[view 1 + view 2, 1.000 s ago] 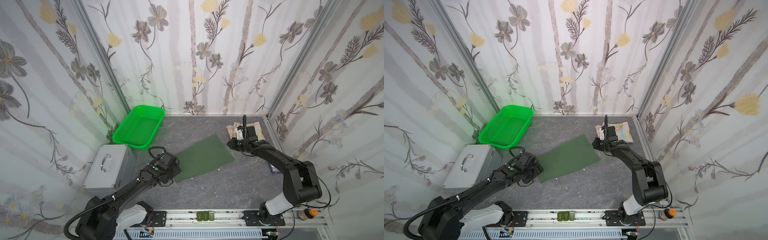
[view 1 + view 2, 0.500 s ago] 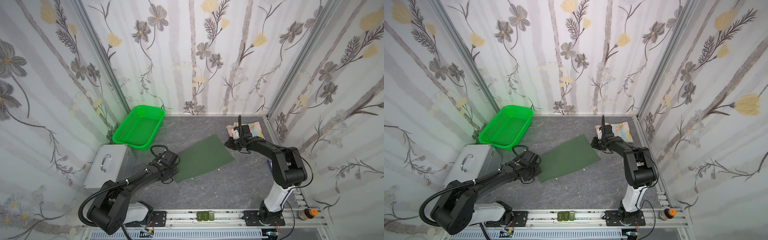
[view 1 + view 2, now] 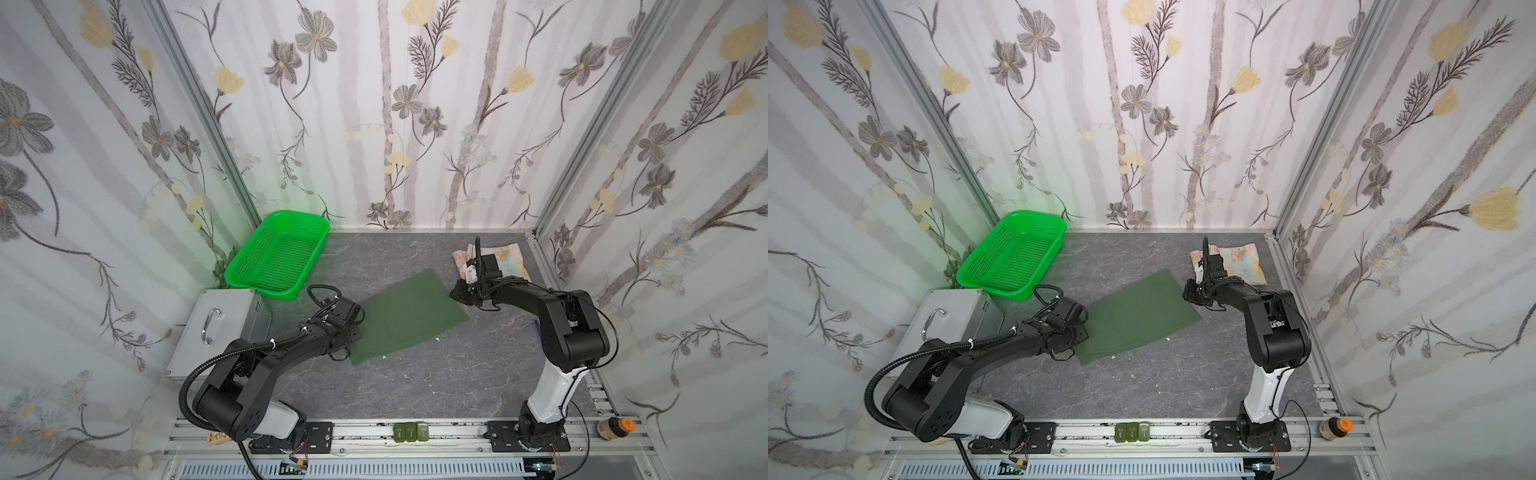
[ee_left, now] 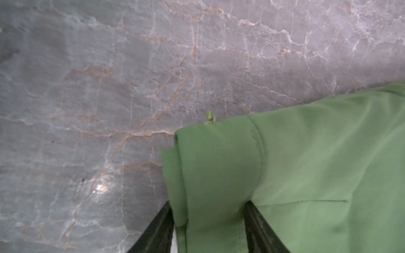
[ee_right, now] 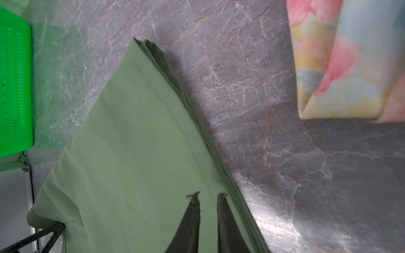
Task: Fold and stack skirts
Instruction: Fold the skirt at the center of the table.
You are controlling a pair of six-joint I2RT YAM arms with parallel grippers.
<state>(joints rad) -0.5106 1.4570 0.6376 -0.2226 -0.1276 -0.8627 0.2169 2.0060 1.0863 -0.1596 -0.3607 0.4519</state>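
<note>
Floral-papered walls enclose the cell on three sides. Grey marbled table [image 3: 415, 386] carries everything.

- Dark green skirt [image 3: 409, 316]: the largest item, lying flat mid-table and set diagonally between the two arms. Its layered edges are stacked along the hem in the right wrist view.
- Bright green mesh basket [image 3: 276, 259]: sits at the far left corner of the table, apart from the skirt.
- Metal case [image 3: 216, 324]: lies just in front of the basket, beside the left arm.
- Floral skirt [image 3: 505, 255]: a folded pastel bundle in the far right corner, near the green one but not touching it.
- Left gripper [image 4: 208, 203]: at the skirt's near-left corner. Its fingers [image 4: 157, 232] stand moderately apart, astride a folded roll of green cloth, not yet gripping it.
- Right gripper [image 5: 207, 195]: at the far-right corner of the same skirt. Its fingers [image 5: 190, 223] are drawn nearly together over the hem seam, with no cloth nipped between the tips yet.
</note>
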